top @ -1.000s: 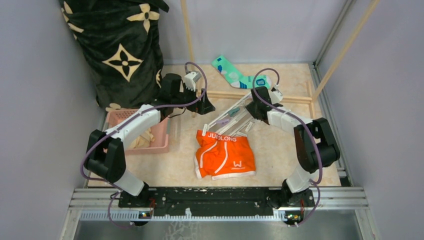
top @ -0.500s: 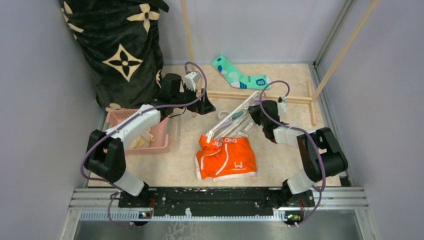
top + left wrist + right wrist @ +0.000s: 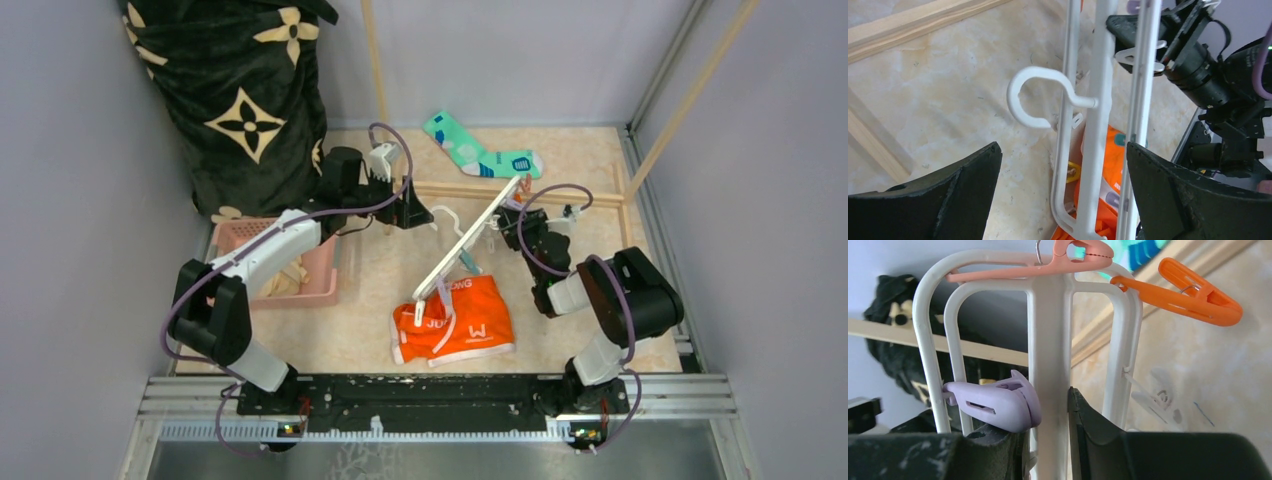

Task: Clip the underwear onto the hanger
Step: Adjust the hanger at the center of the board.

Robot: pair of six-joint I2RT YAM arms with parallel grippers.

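The orange underwear lies on the floor in the middle, its waistband bunched under the hanger; it also shows in the left wrist view. The white hanger is tilted up on edge, its low end on the underwear. My right gripper is shut on the hanger's centre bar, with lilac, pink and orange pegs around it. My left gripper is open and empty, just left of the hanger's hook.
A teal sock lies at the back. Wooden rack poles cross the floor behind the hanger. A pink basket with cream cloth stands at the left, in front of a dark patterned blanket.
My right gripper has swung the hanger up onto its edge and raised it a little. The underwear's waistband has bunched up under it. The left arm has barely moved.
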